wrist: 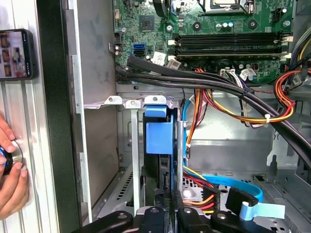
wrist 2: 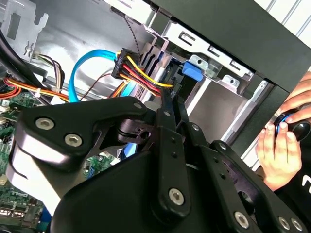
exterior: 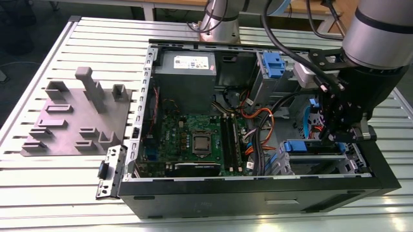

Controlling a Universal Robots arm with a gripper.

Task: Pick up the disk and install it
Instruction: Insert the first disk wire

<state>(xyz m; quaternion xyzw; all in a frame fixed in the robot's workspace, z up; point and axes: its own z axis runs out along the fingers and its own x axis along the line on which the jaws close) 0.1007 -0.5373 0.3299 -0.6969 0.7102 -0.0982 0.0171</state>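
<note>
In the exterior view one open computer case (exterior: 258, 186) lies on the slatted table (exterior: 38, 169), with one grey moulded plate (exterior: 74, 118) beside it toward the table's far-left edge; the gripper (exterior: 341, 137) reaches down at the case's near-right corner, where the disk (exterior: 313, 146) sits in the drive bay. In the second wrist view the gripper (wrist 2: 170, 92) has its fingers (wrist 2: 167, 104) drawn close, though whether they pinch anything I cannot tell, and two hands are outside the case. In the first wrist view the disk (wrist: 159, 138) stands edge-on in the bay's slot, beside one phone (wrist: 17, 53).

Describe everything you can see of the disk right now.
The disk stands on edge in the drive cage at the case's corner, mostly sunk between metal walls. What shows is its blue plastic rail and tab, seen also in the exterior view. The tool sits right at its near edge; whether it grips cannot be told.
</note>
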